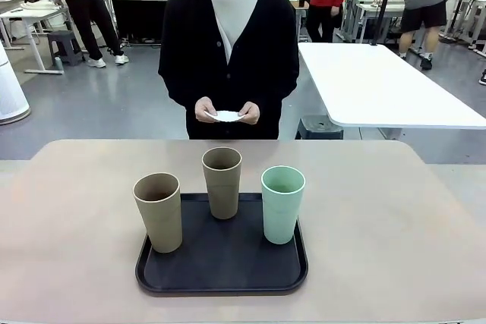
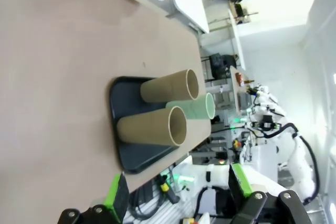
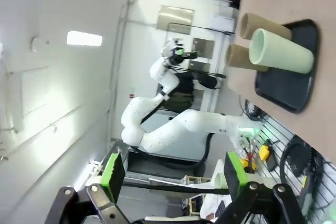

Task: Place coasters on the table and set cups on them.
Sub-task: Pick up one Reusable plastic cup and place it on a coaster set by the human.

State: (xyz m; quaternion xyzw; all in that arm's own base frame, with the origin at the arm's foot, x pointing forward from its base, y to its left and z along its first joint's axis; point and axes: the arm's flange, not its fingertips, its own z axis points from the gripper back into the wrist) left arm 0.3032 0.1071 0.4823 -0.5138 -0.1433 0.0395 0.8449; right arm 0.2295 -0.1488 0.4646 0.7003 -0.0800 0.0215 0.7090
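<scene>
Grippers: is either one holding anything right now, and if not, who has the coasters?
Nothing in either: the left gripper and right gripper stand open and empty. The person's hands hold the coasters by opposite edges.

No text, label or number can be read anywhere

Two tan cups (image 1: 159,212), mint cup (image 1: 282,204) upright on tray (image 1: 220,263); white coasters (image 1: 227,116) in person's hands (image 1: 249,114).

We see the beige table (image 1: 68,210) bearing 1 black tray (image 1: 220,267) at its middle; 3 cups (image 1: 222,181) stand upright on that tray.
</scene>
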